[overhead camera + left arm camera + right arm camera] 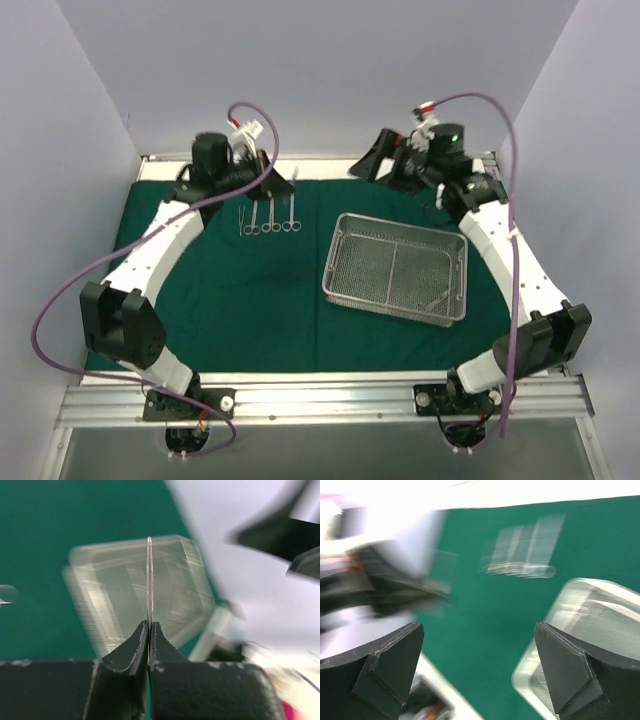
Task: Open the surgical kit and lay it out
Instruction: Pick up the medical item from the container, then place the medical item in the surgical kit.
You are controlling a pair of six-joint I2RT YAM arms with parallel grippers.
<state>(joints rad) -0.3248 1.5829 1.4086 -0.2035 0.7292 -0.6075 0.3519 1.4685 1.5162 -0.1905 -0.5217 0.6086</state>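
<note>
Risk near first: could clip mesh tray (365, 265), sitting at 4 o'clock on drape (250, 320), if swung low. Could twist or drop thin steel piece (149, 575), pinched edge-on in left gripper (149, 625), clamped shut at 11 o'clock; wrist views smeared. Right gripper (477, 627) at 1 o'clock: spread wide, empty. Kit look: drape flat, fully spread; tray upright; four instruments (270, 218) lined up at 11 o'clock.

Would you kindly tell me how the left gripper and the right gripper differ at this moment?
The left gripper is shut, the right gripper is wide open. The left gripper pinches a thin steel instrument; the right gripper holds nothing. The left gripper is by the instrument row, the right gripper beyond the tray's far side. Both sit at the drape's far edge.
</note>
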